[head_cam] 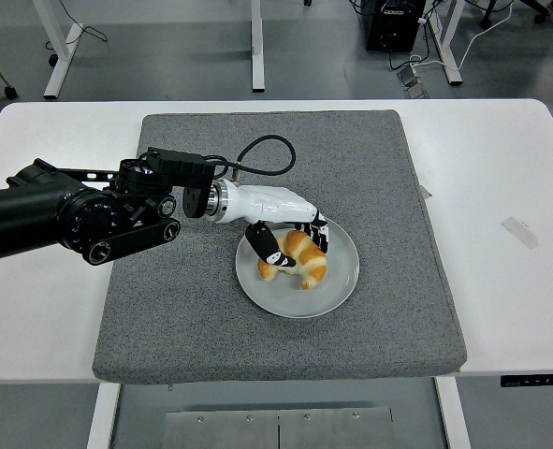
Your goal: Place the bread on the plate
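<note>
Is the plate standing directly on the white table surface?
No, the plate lies on the grey mat that covers the middle of the white table.
</note>
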Robot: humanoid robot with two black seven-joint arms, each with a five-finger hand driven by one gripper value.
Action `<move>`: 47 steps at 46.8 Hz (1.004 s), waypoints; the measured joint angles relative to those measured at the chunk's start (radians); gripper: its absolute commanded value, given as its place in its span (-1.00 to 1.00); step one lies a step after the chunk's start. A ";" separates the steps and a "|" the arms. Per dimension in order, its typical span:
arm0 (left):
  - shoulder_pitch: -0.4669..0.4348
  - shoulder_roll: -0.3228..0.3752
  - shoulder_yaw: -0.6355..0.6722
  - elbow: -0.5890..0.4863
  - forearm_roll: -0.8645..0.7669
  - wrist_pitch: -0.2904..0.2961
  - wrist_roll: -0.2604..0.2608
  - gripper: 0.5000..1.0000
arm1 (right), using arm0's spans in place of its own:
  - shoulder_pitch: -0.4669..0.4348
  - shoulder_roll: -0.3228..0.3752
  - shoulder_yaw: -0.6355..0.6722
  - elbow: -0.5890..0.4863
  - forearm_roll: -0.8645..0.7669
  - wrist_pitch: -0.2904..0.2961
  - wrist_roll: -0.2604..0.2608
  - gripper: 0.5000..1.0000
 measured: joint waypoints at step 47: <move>0.016 -0.005 -0.014 0.007 -0.025 0.059 0.000 0.90 | 0.000 0.000 0.000 0.000 0.000 0.000 0.000 1.00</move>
